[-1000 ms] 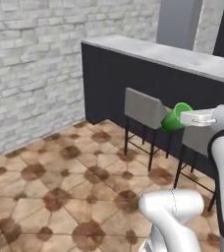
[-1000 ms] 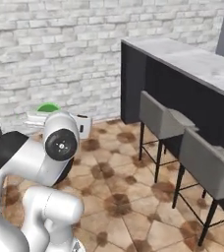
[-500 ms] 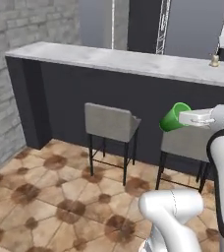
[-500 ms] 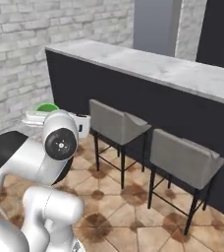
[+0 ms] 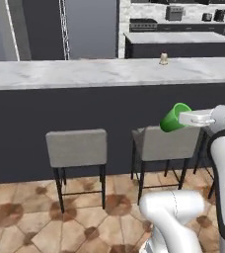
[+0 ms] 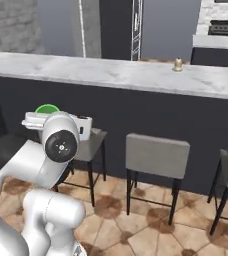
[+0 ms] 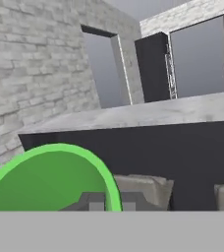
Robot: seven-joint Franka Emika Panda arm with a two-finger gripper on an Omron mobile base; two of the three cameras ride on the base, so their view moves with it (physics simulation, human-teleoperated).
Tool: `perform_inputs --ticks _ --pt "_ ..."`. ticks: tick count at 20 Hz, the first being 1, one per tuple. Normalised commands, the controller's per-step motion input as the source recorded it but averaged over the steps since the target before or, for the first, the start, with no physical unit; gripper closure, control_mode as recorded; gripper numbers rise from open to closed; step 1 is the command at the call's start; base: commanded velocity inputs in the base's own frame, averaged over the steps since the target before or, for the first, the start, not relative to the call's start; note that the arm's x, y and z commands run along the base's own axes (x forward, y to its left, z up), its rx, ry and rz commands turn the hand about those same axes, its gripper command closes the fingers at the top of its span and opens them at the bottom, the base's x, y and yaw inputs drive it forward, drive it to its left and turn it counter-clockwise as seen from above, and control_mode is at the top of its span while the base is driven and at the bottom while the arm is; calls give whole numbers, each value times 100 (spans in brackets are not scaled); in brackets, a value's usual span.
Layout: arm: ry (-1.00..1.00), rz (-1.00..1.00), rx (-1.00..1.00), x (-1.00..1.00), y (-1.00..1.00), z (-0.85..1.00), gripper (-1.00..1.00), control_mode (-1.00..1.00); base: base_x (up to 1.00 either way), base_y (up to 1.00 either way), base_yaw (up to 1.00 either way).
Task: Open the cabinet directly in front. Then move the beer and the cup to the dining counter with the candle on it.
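My gripper (image 5: pixel 184 119) is shut on the bright-green cup (image 5: pixel 173 117), held tilted on its side at about stool-back height, short of the dining counter (image 5: pixel 85 74). The cup's rim (image 6: pixel 47 108) peeks over the arm in the right base view, and the cup (image 7: pixel 50 179) takes up the lower left of the hand view, around the gripper (image 7: pixel 106 201). The long marble-topped counter runs across in front, with the small cream candle (image 5: pixel 164 59) towards its right part; the candle (image 6: pixel 177 64) also stands out in the right base view. The beer and the cabinet are out of view.
Grey stools (image 5: pixel 76 148) (image 5: pixel 164 143) stand against the counter's dark base, between me and the top. Behind the counter are a shorter marble island (image 5: pixel 178 38), tall dark units (image 6: pixel 120 27) and a brick wall (image 7: pixel 30 74). The floor is patterned tile (image 5: pixel 35 222).
The base has turned and driven, so the whole scene has swung: the counter now lies square across the front, closer, with the candle in view. The cup stays gripped in the same place.
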Motion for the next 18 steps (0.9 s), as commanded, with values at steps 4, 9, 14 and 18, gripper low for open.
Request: perform_inputs --ticks 4,9,14,18 --pt "0 0 0 0 0 0 100 100 70 87 -72" --pt "0 0 0 0 0 0 100 100 57 75 -49" --pt "0 0 0 0 0 0 100 100 59 86 -18" --pt "0 0 0 0 0 0 100 100 52 82 -9"
